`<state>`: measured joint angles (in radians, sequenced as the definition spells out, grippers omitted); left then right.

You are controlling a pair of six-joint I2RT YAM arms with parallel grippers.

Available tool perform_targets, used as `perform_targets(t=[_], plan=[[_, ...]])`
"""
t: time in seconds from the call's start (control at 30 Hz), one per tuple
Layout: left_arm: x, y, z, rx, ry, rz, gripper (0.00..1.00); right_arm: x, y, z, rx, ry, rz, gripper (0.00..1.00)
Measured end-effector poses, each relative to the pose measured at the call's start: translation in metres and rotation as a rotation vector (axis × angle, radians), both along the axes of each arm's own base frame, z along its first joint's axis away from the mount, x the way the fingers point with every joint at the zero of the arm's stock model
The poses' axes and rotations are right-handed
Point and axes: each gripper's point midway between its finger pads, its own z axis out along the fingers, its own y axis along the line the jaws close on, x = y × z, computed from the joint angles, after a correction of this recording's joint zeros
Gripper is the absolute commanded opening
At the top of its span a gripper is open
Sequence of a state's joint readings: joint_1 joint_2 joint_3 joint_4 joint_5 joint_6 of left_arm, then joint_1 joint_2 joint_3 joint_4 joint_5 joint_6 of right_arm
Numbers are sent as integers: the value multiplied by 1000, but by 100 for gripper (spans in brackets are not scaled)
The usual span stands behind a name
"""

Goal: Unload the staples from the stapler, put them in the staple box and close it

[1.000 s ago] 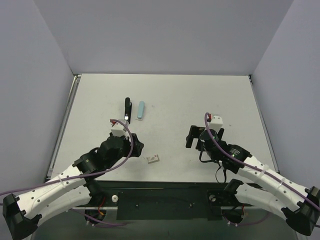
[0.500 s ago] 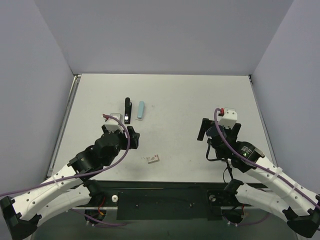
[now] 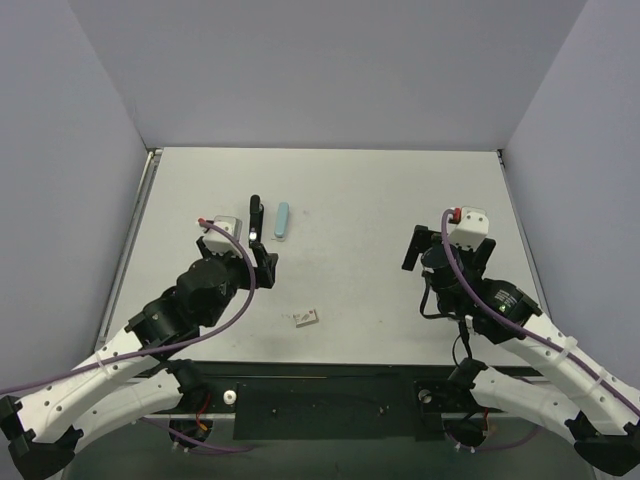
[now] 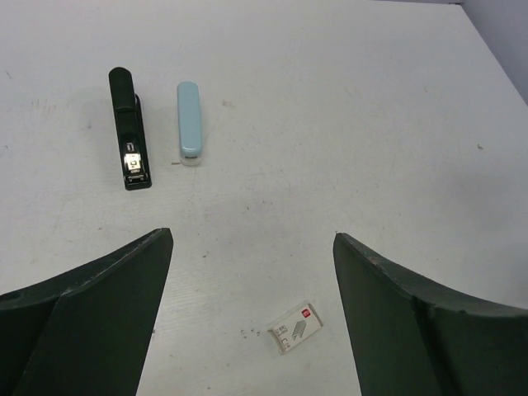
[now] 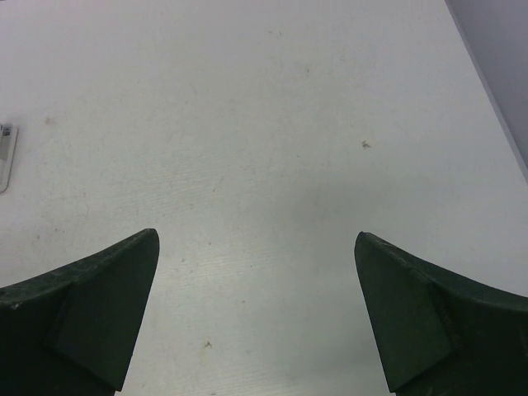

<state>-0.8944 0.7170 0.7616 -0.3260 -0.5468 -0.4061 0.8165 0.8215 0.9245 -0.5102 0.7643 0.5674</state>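
1. The stapler (image 4: 128, 132) lay flat on the worktop (image 4: 346, 124), in the far left part of it, with its long side pointing away from the arms. Nothing was holding it.
2. A slim light blue piece (image 4: 188, 122) lay just beside the stapler on its right, almost parallel and not touching it. I could not tell what this piece was.
3. The left fingers (image 4: 99, 313) were spread wide and held nothing. They hung above the worktop on the near side of the stapler, and the stapler was not between them.
4. The right fingers (image 5: 82, 322) were also spread wide and empty, over a bare part of the worktop well apart from the stapler.
5. A small white card (image 4: 294, 327) with a red mark lay nearer to the arm bases. It did not look like staples.
6. A silvery spot showed near the stapler's near end, but the views were too small to tell whether staples were inside, or whether it was hinged open.
7. My judgement: no loose staples were visible, but both arms were drawing back, so the task seemed to be at its end. The stapler seemed to have been handled already.
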Motion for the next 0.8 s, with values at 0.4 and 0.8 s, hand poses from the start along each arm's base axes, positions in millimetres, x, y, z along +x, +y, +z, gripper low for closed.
perform_targets(t=[0.4, 0.8], plan=[[1, -2, 18, -2, -28, -15, 91, 1, -3, 15, -1, -28, -8, 100], [2, -3, 26, -5, -37, -16, 91, 1, -6, 23, -16, -43, -5, 100]])
